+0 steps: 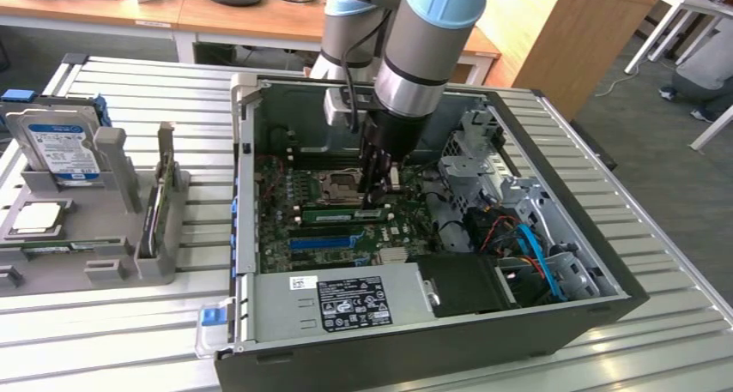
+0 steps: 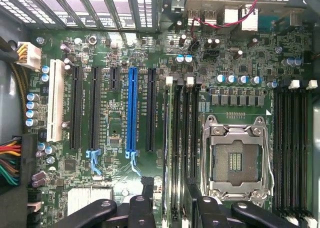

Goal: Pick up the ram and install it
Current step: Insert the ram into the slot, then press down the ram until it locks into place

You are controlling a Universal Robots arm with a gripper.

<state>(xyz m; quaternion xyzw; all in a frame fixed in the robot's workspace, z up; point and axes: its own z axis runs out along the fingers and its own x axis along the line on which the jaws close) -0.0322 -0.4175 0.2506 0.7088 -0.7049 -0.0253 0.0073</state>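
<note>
Your ram [image 1: 335,213] stands on edge in a motherboard [image 1: 300,238] slot, just beside the processor socket [image 1: 340,186]. Its long axis runs from the exterior view's left to its right. The claw [image 1: 372,189] hangs open just above its right end, gripping nothing.
</note>
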